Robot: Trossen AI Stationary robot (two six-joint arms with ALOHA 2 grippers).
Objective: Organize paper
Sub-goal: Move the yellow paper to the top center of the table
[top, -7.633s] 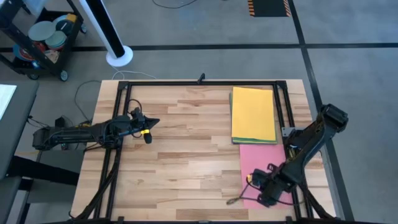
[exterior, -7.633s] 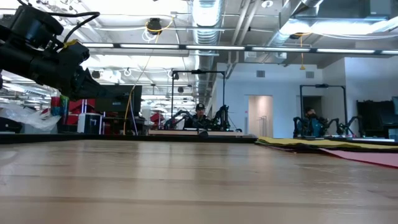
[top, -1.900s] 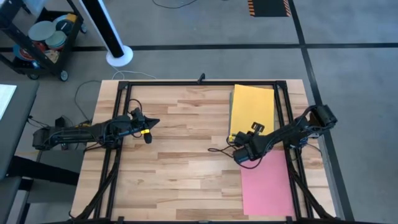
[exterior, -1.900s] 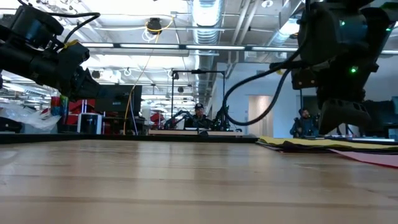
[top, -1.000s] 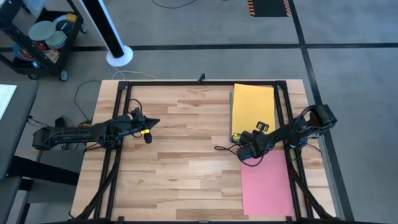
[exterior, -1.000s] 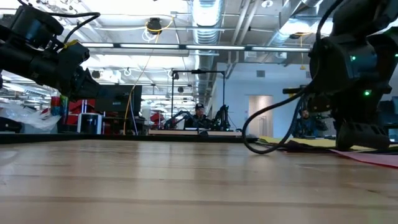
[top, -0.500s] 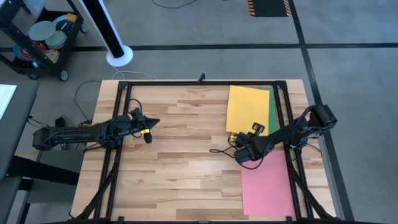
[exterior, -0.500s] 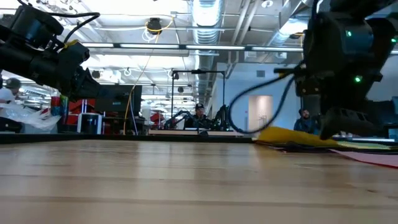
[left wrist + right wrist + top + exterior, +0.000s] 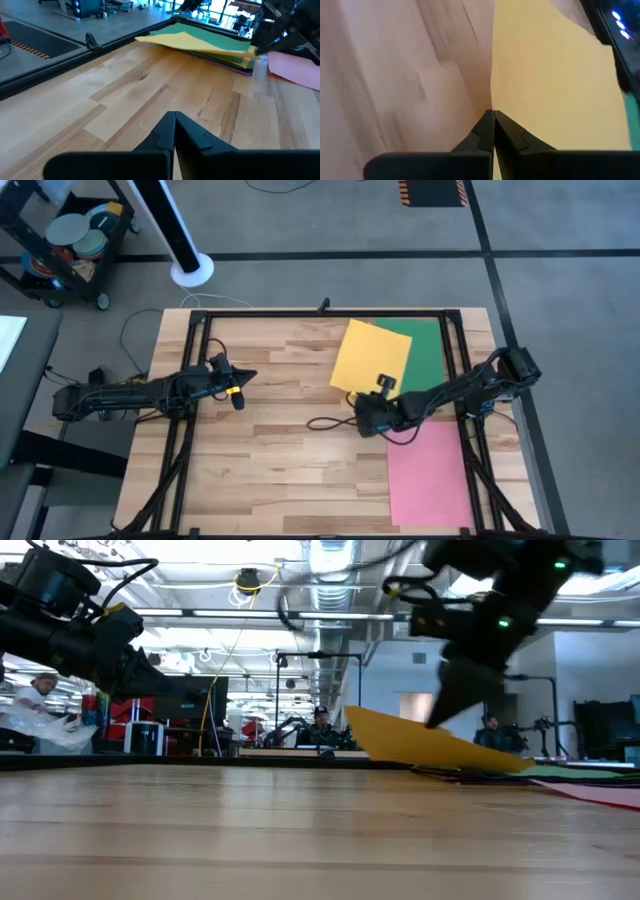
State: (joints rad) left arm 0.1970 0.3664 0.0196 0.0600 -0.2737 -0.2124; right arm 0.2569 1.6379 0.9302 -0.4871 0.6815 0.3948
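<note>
A yellow sheet of paper [image 9: 372, 355] hangs tilted over the table's right half, its far end resting on a green sheet [image 9: 423, 352]. The green sheet tops a flat stack. My right gripper [image 9: 362, 408] is shut on the yellow sheet; the low view shows that gripper [image 9: 437, 725] above the sheet [image 9: 420, 745]. A pink sheet [image 9: 428, 475] lies flat at the near right. My left gripper [image 9: 240, 377] waits shut above the table's left part, holding nothing; its wrist view shows the shut fingers [image 9: 173, 120]. My right gripper pinches the yellow sheet's near end, by its left corner [image 9: 501, 102], between its two fingers. The fingers slant down from the table's right side. The near end is lifted clear of the table, and the sheet slopes down to its far right end [image 9: 520, 766] on the stack.
A black frame [image 9: 320, 313] runs around the wooden table top. The table's middle and left show bare wood [image 9: 290, 450]. A cable [image 9: 322, 423] loops from the right wrist over the table. Beyond the table, a person [image 9: 322, 720] sits at another robot station.
My right gripper has risen and gone toward the table's left edge, with the yellow sheet's near end in its hold. The sheet has lifted at that end, slid left and turned about. Its far right end stays on the stack, and the green sheet beneath is uncovered.
</note>
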